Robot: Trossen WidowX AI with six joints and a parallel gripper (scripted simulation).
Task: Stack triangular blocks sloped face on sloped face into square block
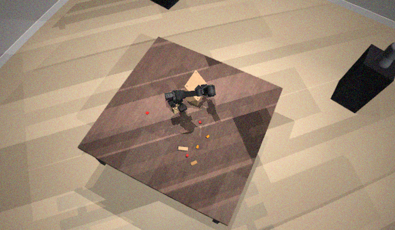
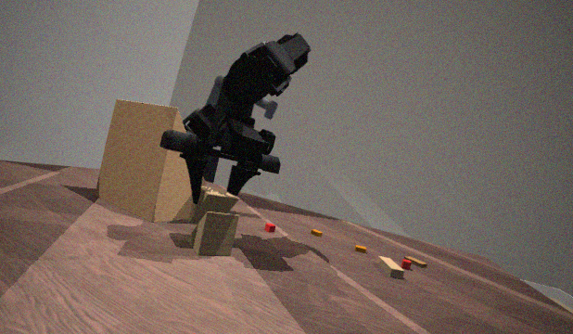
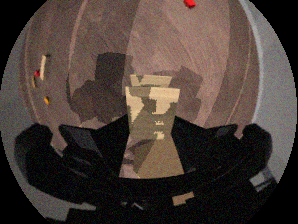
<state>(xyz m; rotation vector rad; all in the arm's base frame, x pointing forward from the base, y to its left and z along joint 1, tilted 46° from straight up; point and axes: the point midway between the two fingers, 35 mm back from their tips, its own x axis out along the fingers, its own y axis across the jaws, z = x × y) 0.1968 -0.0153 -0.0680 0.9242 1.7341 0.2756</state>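
The lower triangular block (image 2: pixel 216 235) (image 3: pixel 141 79) is tan and stands on the table (image 2: pixel 143 297) (image 1: pixel 130 134). The other triangular block (image 2: pixel 216 202) (image 3: pixel 152 106) is between the fingers, directly above and slightly behind the lower one in the exterior view. My gripper (image 2: pixel 215 197) (image 3: pixel 149 115) is shut on this upper block, fingers pointing down. In the exterior view the two blocks overlap in outline; whether their sloped faces touch cannot be told. In the wrist view the held block hides most of the lower one. In the top view the blocks are small and partly covered by the hand.
A tall tan box (image 2: pixel 133 160) (image 1: pixel 195 79) stands close behind the hand. A red cube (image 1: pixel 147 112) lies left of the hand in the top view. Another red cube (image 1: pixel 200 122) (image 2: pixel 270 227), orange pieces (image 1: pixel 208 136) (image 1: pixel 197 147) and a pale plank (image 1: pixel 183 148) (image 2: pixel 389 265) lie farther off.
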